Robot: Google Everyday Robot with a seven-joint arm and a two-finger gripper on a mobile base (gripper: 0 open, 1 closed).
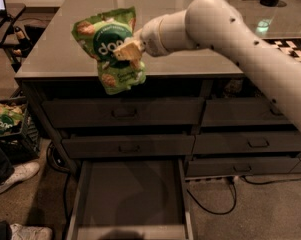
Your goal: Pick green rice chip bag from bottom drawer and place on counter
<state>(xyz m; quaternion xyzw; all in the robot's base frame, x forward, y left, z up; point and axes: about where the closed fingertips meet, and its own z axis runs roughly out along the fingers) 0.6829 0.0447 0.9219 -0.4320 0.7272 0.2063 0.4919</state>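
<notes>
The green rice chip bag (104, 43) hung in the air, pinched at its right side by the fingers (128, 48), which were closed tight on it higher than the front edge of the worktop (60, 49). Well below the fingers, the bottom drawer (132, 194) stood pulled out. Lower and off to their left, a crate (20, 139) held similar green bags.

Crinkly, shiny green rice chip bag (106, 40) pinched in the smooth, pale gripper (123, 52) over the glossy, reflective grey counter (65, 59) edge; far below the fingers (131, 46), the bottom drawer (132, 194) looks matt and dark.
</notes>
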